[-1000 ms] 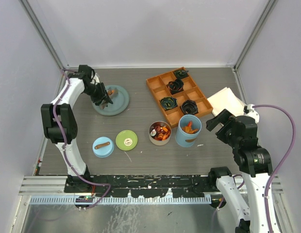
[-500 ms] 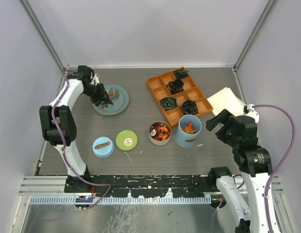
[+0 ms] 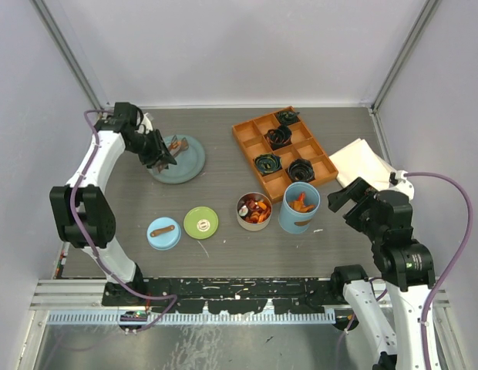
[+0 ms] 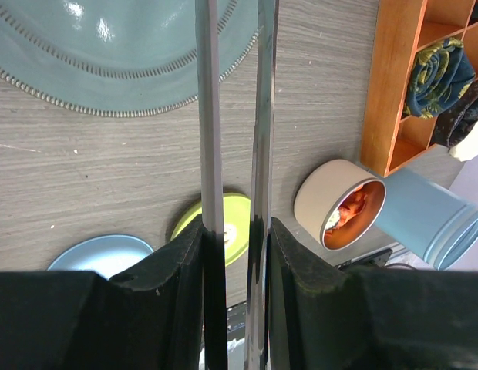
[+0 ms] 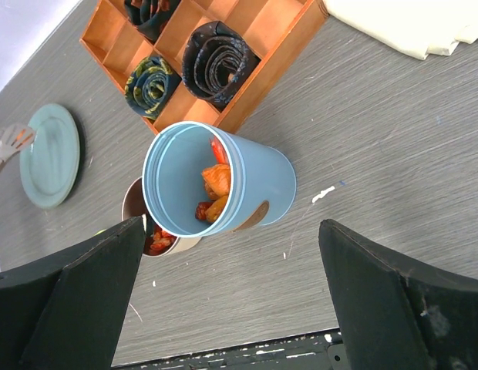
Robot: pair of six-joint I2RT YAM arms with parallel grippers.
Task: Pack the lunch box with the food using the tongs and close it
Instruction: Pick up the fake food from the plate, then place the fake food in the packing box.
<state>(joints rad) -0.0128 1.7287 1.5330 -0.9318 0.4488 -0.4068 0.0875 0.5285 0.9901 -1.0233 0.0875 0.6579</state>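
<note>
My left gripper (image 3: 156, 149) (image 4: 235, 231) is shut on the grey tongs (image 4: 210, 116), whose two arms run close together out over the teal plate (image 3: 185, 163). The tong tips hold a small orange-brown chunk of food (image 3: 176, 144). The lunch box stands open at mid-table: the steel tin (image 3: 254, 212) (image 4: 339, 204) and the light-blue cylinder (image 3: 299, 208) (image 5: 216, 181), both with food inside (image 5: 216, 185). The green lid (image 3: 200, 222) and the blue lid (image 3: 163, 233) lie flat to their left. My right gripper (image 3: 347, 196) (image 5: 235, 293) hangs open beside the cylinder, holding nothing.
An orange compartment tray (image 3: 284, 152) of black coils sits behind the lunch box. A folded white cloth (image 3: 362, 162) lies at the right edge. Enclosure walls close in the table on three sides.
The left arm's elbow has swung left and the tongs have shifted slightly over the plate. The right arm has barely moved.
</note>
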